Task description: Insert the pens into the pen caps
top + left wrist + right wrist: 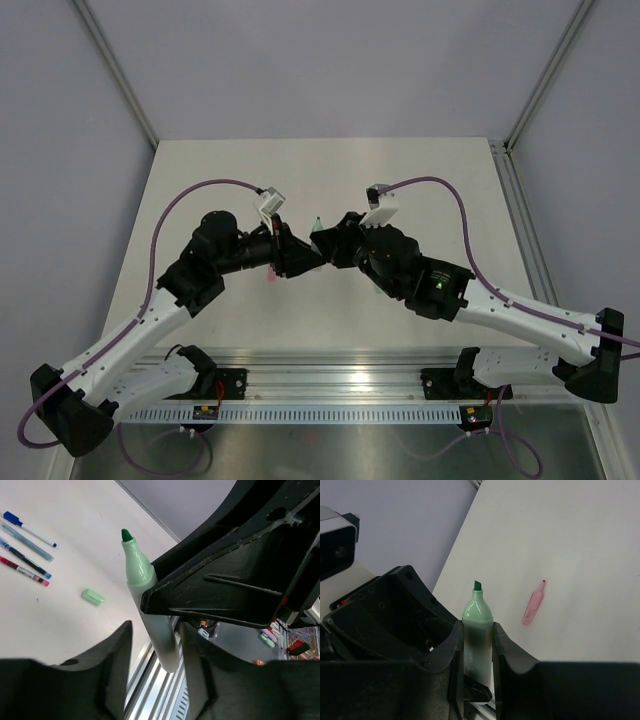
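Between the fingers of the right gripper (477, 631) sits the green highlighter (477, 611), clamped tight, its bare tip poking out past them. The left gripper (156, 630) has its jaws apart, one on each side of the highlighter's rear end, with a gap showing on one side. Beyond the left jaws the green cap (93, 596) lies on the table (75, 630), with four thin pens (27, 550) farther off. Beyond the right jaws lies an uncapped pink highlighter (533, 609).

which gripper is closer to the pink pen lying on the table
Left. The left gripper hangs almost over the pink pen; the right gripper sits farther to the right, clamped on the green pen.
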